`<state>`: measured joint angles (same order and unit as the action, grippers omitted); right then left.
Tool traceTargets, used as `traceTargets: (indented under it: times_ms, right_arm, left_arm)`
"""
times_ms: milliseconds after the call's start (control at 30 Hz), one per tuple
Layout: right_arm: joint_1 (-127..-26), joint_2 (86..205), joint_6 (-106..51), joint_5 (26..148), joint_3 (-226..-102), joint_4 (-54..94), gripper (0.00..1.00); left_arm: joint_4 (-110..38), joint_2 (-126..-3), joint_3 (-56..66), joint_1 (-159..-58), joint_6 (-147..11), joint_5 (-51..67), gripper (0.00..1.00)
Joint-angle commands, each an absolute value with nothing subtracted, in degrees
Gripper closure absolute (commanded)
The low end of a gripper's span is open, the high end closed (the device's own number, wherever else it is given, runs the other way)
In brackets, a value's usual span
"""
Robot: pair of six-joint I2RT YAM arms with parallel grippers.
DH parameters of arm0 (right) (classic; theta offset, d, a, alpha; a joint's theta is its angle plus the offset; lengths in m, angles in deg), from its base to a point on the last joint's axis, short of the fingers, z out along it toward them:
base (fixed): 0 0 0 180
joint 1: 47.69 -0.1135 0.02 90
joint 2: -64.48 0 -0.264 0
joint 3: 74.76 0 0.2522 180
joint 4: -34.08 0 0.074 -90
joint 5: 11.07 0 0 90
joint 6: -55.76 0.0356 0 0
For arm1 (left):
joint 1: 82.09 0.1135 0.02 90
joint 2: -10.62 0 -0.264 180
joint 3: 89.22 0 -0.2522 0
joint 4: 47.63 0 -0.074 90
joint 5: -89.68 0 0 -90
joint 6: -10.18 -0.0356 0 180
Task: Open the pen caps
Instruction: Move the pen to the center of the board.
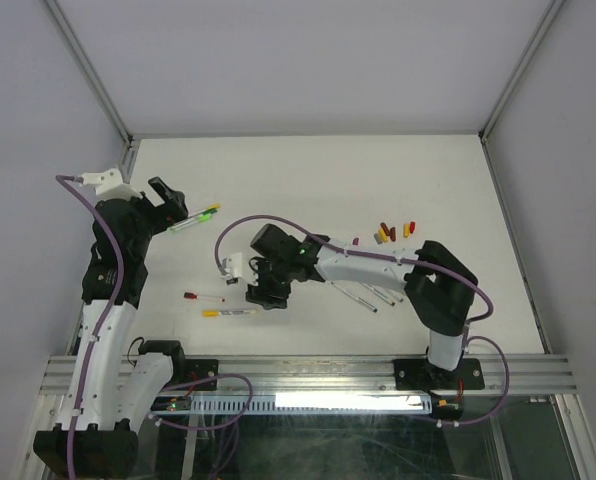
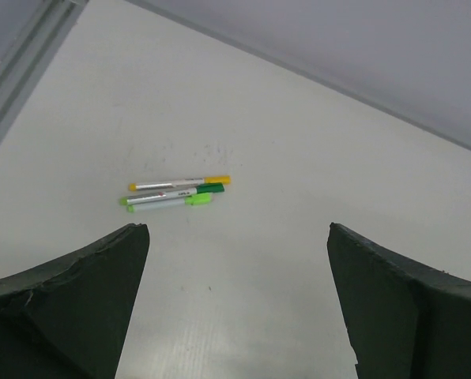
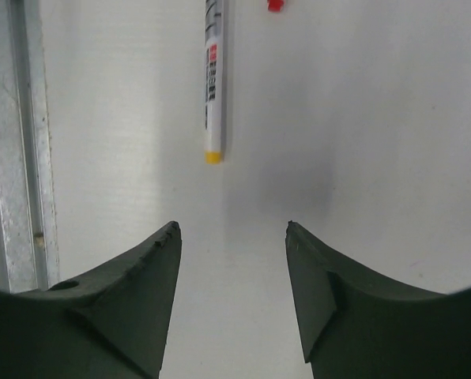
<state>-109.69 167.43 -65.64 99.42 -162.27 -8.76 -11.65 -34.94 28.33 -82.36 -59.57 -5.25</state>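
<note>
Fingers of the right gripper [image 3: 233, 227] are seen spread, nothing pinched. A yellow-ended pen [image 3: 213, 87] lies just ahead, slightly left. It should be centred between the fingers before closing. The left gripper [image 2: 239, 229] is spread wide, with three pens [image 2: 176, 193] ahead.

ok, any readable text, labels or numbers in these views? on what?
Nothing can be read in any view.
Right wrist view, yellow-tipped pen: a red block and dark print along the barrel, too blurred to read.
Left wrist view, three pens: small dark marks on the barrels, too small to read.
Top view: no signs or labels visible.
</note>
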Motion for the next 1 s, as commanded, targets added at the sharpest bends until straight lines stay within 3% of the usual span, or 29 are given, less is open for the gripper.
traceTargets:
  times_ms: [0, 333, 733, 967]
  right_arm:
    - [-112.9, 172.8, -61.3, 94.7, -170.6, -8.3, 0.43]
    - [-116.3, 183.5, -60.4, 92.4, -181.7, -11.4, 0.54]
    - [-118.1, 188.8, -60.9, 91.3, -186.2, -14.7, 0.62]
    - [-118.2, 188.1, -62.4, 89.4, -184.7, -17.0, 0.84]
  left_arm:
    - [-12.5, -31.2, 28.8, -81.6, -61.7, -13.1, 0.01]
    - [-12.8, -29.3, 29.2, -81.6, -61.6, -14.4, 0.01]
    - [-13.0, -28.1, 29.7, -81.6, -61.6, -14.5, 0.01]
    - [-13.1, -28.1, 29.7, -81.6, -61.6, -14.4, 0.01]
